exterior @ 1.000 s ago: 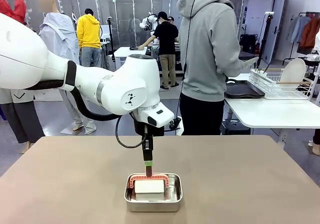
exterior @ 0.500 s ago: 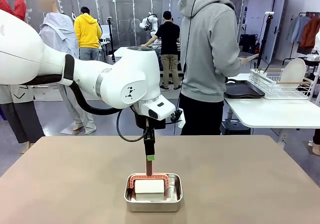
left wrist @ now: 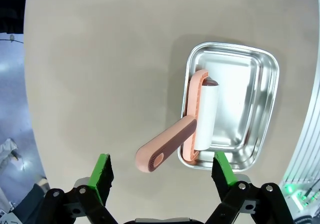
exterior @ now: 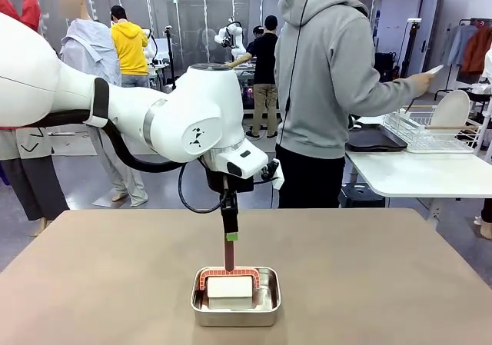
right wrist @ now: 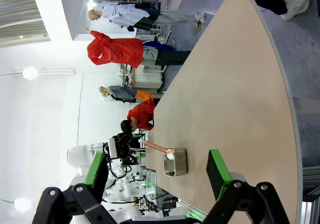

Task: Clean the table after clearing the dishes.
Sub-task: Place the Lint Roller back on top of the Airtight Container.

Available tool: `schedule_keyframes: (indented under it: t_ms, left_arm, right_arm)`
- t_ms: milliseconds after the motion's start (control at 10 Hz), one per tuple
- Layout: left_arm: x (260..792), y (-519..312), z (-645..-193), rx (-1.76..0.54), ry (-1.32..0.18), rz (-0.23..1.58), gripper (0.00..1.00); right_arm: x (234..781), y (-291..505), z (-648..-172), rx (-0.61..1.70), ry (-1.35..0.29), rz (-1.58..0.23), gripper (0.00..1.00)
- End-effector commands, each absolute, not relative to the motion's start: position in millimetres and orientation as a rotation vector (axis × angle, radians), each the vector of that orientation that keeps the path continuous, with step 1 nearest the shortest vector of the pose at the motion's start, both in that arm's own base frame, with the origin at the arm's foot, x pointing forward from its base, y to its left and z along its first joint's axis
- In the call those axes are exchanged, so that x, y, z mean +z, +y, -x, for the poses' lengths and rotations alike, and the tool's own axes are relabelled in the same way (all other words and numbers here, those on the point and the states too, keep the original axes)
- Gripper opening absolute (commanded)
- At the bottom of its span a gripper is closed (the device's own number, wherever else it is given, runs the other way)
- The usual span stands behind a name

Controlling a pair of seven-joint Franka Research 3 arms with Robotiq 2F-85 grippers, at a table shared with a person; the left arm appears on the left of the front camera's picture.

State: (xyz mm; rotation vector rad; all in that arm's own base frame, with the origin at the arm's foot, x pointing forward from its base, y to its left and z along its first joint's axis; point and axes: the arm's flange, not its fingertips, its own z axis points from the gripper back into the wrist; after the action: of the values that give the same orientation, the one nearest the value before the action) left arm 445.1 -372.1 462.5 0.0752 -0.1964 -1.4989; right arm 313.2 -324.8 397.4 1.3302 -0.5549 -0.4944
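The brown table [exterior: 384, 283] carries a steel pan [exterior: 273, 305] holding a white cleaning roller [exterior: 230, 286] in a salmon frame. Its handle [exterior: 229, 257] sticks up out of the pan. My left gripper [exterior: 229, 239] hangs around the handle tip. In the left wrist view the gripper [left wrist: 162, 171] is open, its fingers wide on either side of the handle [left wrist: 165, 146] without touching it. In the right wrist view my right gripper [right wrist: 157, 166] is open and empty, off the table's end. Of the dishes, a white plate [exterior: 450, 108] stands in a wire rack.
A person in a grey hoodie [exterior: 323, 76] stands beyond the far edge, one hand [exterior: 423, 78] stretched over the wire rack [exterior: 419, 134] on a white side table [exterior: 415, 172]. A dark tray [exterior: 374, 139] lies there too.
My left gripper has opened off the roller handle and risen a little. The handle stays standing in the pan. The person's arm has reached out over the rack.
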Motion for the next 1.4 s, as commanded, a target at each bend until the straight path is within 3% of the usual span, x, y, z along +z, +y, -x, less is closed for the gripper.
schedule_keyframes:
  t_ms: [0, 800, 900, 1200, 1300]
  left_arm:
    - [461, -373, -444, -1.508, -0.188, -0.076, 1.0]
    - [458, -373, -445, -1.501, -0.188, -0.072, 1.0]
    - [475, -371, -467, -1.411, -0.196, -0.084, 1.0]
    - [510, -292, -486, -1.166, -0.122, 0.098, 1.0]
    - [520, -250, -486, -1.037, -0.151, 0.239, 1.0]
  right_arm:
    - [400, -323, -309, -0.483, -0.548, -1.321, 1.0]
    - [400, -323, -309, -0.483, -0.548, -1.321, 1.0]
    - [400, -323, -309, -0.483, -0.548, -1.321, 1.0]
    - [400, -323, -309, -0.483, -0.548, -1.321, 1.0]
    - [400, -323, -309, -0.483, -0.548, -1.321, 1.0]
